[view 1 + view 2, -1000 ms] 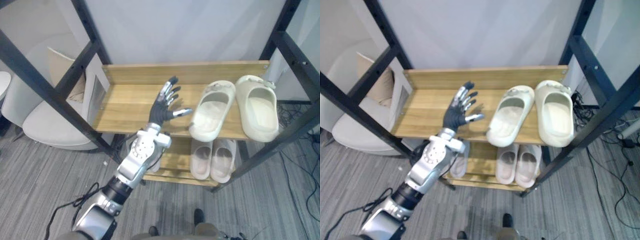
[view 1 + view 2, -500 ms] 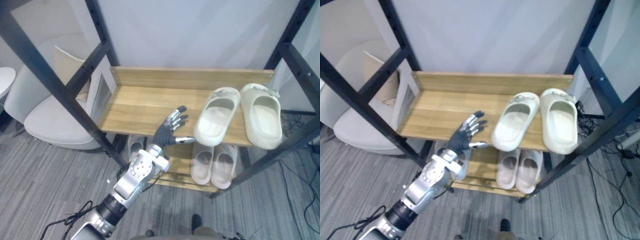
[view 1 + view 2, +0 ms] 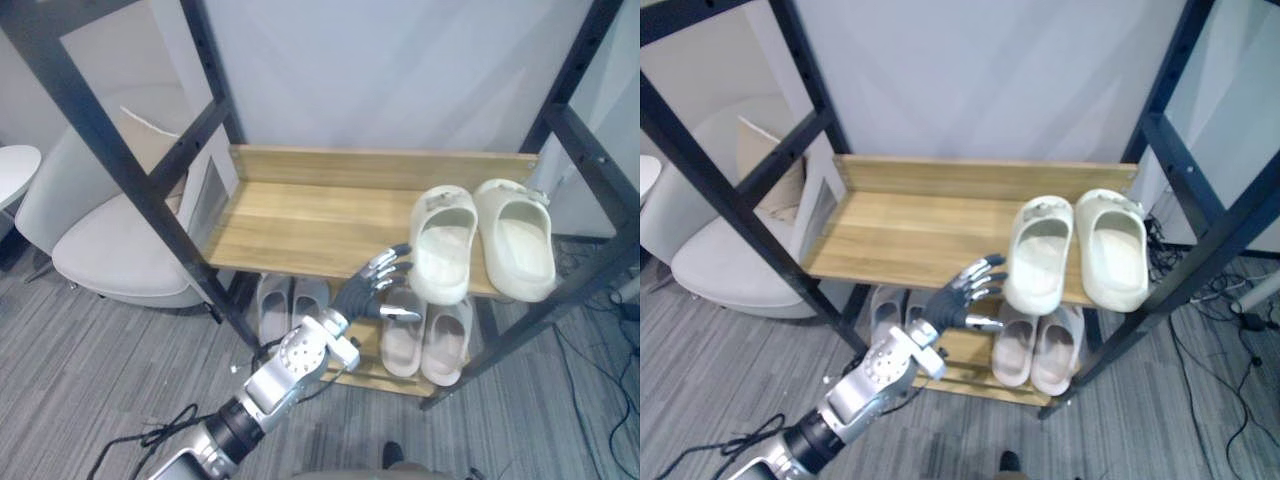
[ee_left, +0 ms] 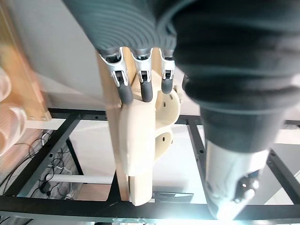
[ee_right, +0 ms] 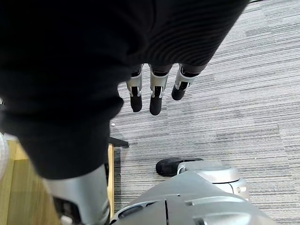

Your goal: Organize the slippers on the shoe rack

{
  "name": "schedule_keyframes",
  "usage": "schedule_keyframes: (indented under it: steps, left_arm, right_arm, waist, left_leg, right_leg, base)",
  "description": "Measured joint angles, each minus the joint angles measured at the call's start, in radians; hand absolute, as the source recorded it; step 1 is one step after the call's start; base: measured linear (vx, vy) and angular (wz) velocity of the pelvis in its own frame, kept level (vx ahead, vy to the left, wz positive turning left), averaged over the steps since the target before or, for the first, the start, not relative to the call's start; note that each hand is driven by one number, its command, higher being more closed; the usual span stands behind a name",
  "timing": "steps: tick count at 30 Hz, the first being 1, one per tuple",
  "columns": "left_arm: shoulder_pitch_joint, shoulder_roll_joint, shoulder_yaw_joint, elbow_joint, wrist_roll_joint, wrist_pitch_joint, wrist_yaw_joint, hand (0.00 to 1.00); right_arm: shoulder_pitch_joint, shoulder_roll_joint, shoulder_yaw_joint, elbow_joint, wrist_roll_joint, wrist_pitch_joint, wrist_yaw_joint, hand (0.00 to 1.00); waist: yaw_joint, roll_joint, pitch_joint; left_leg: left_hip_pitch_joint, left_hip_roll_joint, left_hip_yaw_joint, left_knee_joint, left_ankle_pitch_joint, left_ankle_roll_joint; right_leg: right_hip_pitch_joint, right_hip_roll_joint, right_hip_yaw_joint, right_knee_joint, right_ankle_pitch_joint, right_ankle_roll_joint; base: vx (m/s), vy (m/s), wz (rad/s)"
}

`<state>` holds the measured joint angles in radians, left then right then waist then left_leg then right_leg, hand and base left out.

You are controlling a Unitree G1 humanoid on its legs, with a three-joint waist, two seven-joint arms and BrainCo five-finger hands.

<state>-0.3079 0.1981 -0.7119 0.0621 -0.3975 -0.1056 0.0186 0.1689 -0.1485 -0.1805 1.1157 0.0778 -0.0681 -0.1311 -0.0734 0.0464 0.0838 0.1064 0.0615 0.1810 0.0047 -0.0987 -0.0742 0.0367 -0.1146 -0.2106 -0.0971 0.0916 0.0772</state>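
A pair of cream slippers lies at the right end of the rack's upper wooden shelf [image 3: 300, 225]: the left slipper [image 3: 443, 243] and the right slipper [image 3: 515, 238], side by side with heels toward me. My left hand [image 3: 372, 292] is open, fingers straight, just below and in front of the shelf's front edge, left of the left slipper's heel and touching it. In the left wrist view that cream slipper [image 4: 140, 140] shows past the fingers [image 4: 143, 89]. The right hand [image 5: 156, 101] hangs over grey carpet with relaxed fingers, holding nothing.
On the lower shelf lie a pale pair [image 3: 425, 335] under the cream slippers and a greyish pair [image 3: 285, 300] to their left. Black rack posts [image 3: 150, 190] slant across the left and right. A white chair [image 3: 100, 250] with a cushion stands left of the rack.
The camera has shifted. My left hand has drawn back from above the upper shelf to below its front edge. The left cream slipper now lies straighter beside its mate.
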Motion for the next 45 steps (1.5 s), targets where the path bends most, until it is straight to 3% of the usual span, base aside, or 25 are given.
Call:
schedule_keyframes:
  steps: [14, 25, 30, 35, 39, 45]
  left_arm:
    - [-0.086, -0.068, -0.024, 0.182, 0.016, -0.041, 0.02, 0.0]
    - [-0.111, -0.09, 0.01, 0.237, 0.022, -0.039, 0.026, 0.0]
    - [-0.074, -0.042, 0.027, 0.129, 0.018, 0.006, 0.025, 0.0]
    - [0.018, 0.026, 0.062, -0.039, -0.031, 0.01, 0.023, 0.0]
    - [0.072, 0.099, 0.094, -0.151, -0.09, 0.004, 0.016, 0.0]
    - [0.256, 0.223, 0.005, -0.206, -0.273, 0.026, -0.123, 0.0]
  right_arm:
    - [0.001, 0.025, -0.033, 0.002, 0.001, 0.001, -0.018, 0.0]
    - [0.006, 0.034, -0.052, 0.002, 0.001, 0.003, -0.018, 0.0]
    - [0.005, 0.032, -0.052, 0.002, 0.001, 0.003, -0.017, 0.0]
    - [0.01, 0.031, -0.052, 0.004, 0.001, 0.002, -0.01, 0.0]
    - [0.003, 0.026, -0.043, 0.004, 0.0, 0.0, 0.001, 0.0]
    - [-0.013, 0.006, -0.002, 0.004, -0.009, -0.001, 0.022, 0.0]
  waist:
    - [-0.015, -0.014, 0.001]
    - [-0.021, -0.023, 0.001]
    - [-0.023, -0.012, -0.006]
    - [-0.026, -0.009, -0.007]
    - [-0.008, -0.009, -0.007]
    - [0.003, -0.009, -0.007]
  left_leg:
    - [0.004, 0.0, 0.019, -0.002, -0.003, -0.002]
    - [-0.001, -0.002, 0.02, -0.003, -0.009, -0.002]
    - [-0.015, -0.002, 0.018, -0.002, -0.006, -0.008]
    - [-0.016, 0.002, 0.001, -0.002, 0.001, 0.0]
    - [-0.013, -0.001, -0.007, -0.002, 0.001, 0.0]
    - [-0.014, -0.006, -0.015, -0.002, -0.001, 0.003]
  right_leg:
    - [-0.002, 0.002, 0.02, 0.0, 0.002, -0.001]
    - [-0.01, -0.003, 0.021, 0.0, -0.006, 0.001]
    - [-0.018, -0.002, 0.02, 0.0, -0.005, 0.001]
    - [-0.013, 0.002, 0.002, 0.007, 0.001, -0.001]
    - [-0.004, -0.002, -0.008, 0.007, -0.003, 0.004]
    - [-0.001, -0.008, -0.021, 0.007, -0.004, 0.005]
  base:
    - [-0.01, -0.001, -0.03]
    - [-0.03, 0.0, -0.01]
    - [0.01, 0.0, 0.0]
    - [0.04, 0.0, 0.08]
    - [0.04, 0.011, 0.09]
    - [0.0, 0.006, 0.04]
